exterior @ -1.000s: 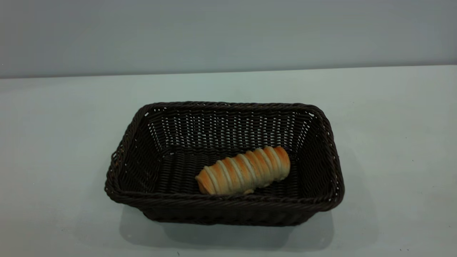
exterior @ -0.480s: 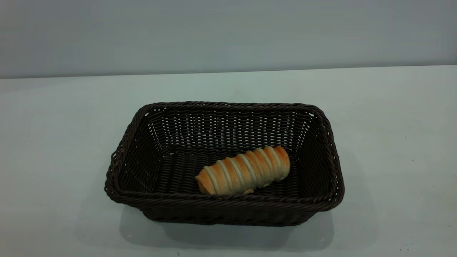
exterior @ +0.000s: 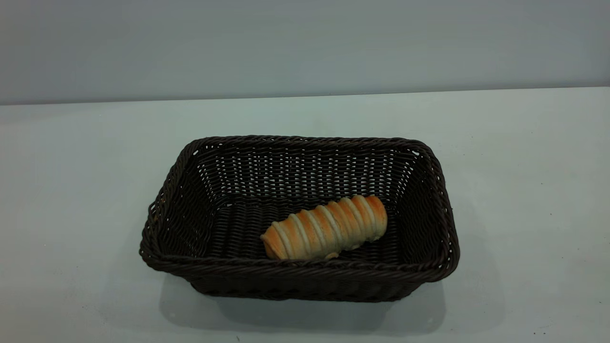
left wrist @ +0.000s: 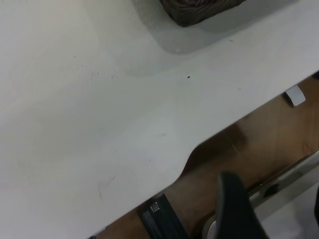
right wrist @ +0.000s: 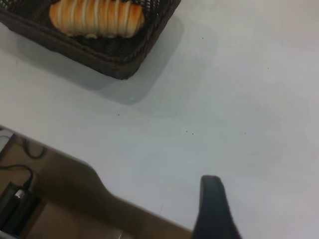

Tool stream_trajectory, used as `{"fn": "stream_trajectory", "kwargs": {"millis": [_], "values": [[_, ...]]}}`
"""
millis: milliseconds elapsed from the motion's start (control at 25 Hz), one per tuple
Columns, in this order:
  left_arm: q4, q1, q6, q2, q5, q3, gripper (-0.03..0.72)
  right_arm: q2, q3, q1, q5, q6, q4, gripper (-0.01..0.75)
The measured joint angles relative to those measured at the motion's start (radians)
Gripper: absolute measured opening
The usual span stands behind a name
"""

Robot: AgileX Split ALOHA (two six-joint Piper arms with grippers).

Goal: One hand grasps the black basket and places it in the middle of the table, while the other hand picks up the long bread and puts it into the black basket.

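Note:
The black basket stands in the middle of the table. Inside it, toward the front wall, the long bread lies at a slant. Neither arm shows in the exterior view. The right wrist view has the bread in the basket's corner, far from my right gripper, which is open and empty over the table near its edge. My left gripper is open and empty beyond the table's edge; only a corner of the basket shows in its view.
The table's front edge has a notch, with brown floor beyond it. A black box with a cable lies on the floor by the right arm. A plain grey wall rises behind the table.

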Motion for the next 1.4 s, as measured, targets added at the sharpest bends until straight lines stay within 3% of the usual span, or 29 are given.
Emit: {"fn": "stream_trajectory", "kwargs": {"millis": [640,760,920,1040,1200,1400], "values": [[-0.005,0.016,0.004,-0.018,0.0,0.0,0.422,0.0,0.001,0.0,0.0,0.0,-0.001,0.541],[-0.006,0.112,0.006,-0.047,0.0,0.0,0.422,-0.014,0.001,-0.019,0.0,0.0,0.0,0.541],[-0.006,0.311,0.006,-0.114,0.001,0.0,0.422,-0.049,0.001,-0.135,0.0,0.0,0.001,0.541],[-0.006,0.405,0.006,-0.188,0.003,0.0,0.422,-0.082,0.001,-0.213,0.0,0.0,0.001,0.541],[-0.006,0.454,0.006,-0.266,0.014,0.0,0.422,-0.105,0.001,-0.274,0.0,0.0,0.001,0.541],[-0.007,0.462,0.006,-0.275,0.017,0.0,0.422,-0.105,0.001,-0.282,0.0,0.0,0.002,0.541]]}}
